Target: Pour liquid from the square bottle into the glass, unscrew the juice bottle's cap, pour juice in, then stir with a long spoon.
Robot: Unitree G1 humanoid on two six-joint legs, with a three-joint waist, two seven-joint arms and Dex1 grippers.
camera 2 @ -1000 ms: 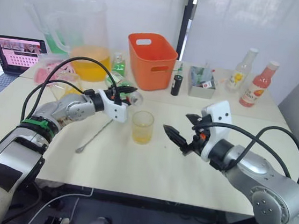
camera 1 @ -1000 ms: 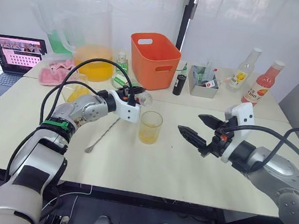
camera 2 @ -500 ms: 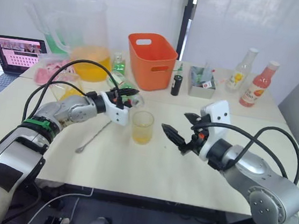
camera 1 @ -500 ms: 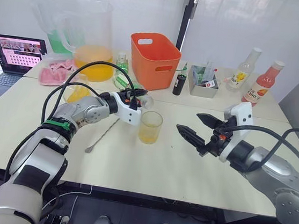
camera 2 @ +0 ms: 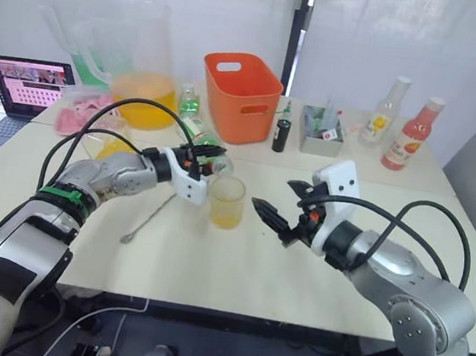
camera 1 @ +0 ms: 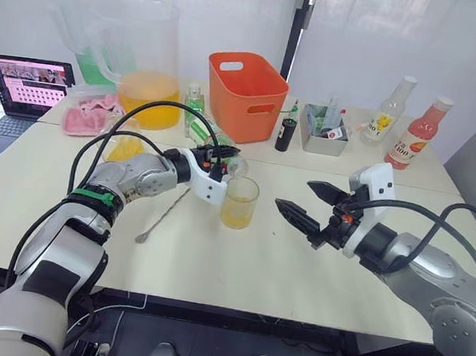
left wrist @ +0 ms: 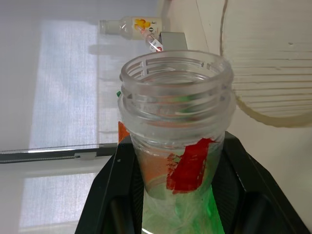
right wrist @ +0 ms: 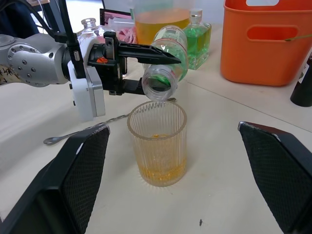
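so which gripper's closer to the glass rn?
Left. The left gripper holds the juice bottle tipped over the glass rim; the right gripper hovers open, off to the glass's right.

head eyes look down over the table (camera 1: 279, 269) — wrist cameras sit close, both with the glass (right wrist: 157, 141) in view.

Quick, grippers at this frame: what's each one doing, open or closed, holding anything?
Left gripper: shut on the juice bottle, uncapped and tipped over the glass.
Right gripper: open, empty, beside the glass.
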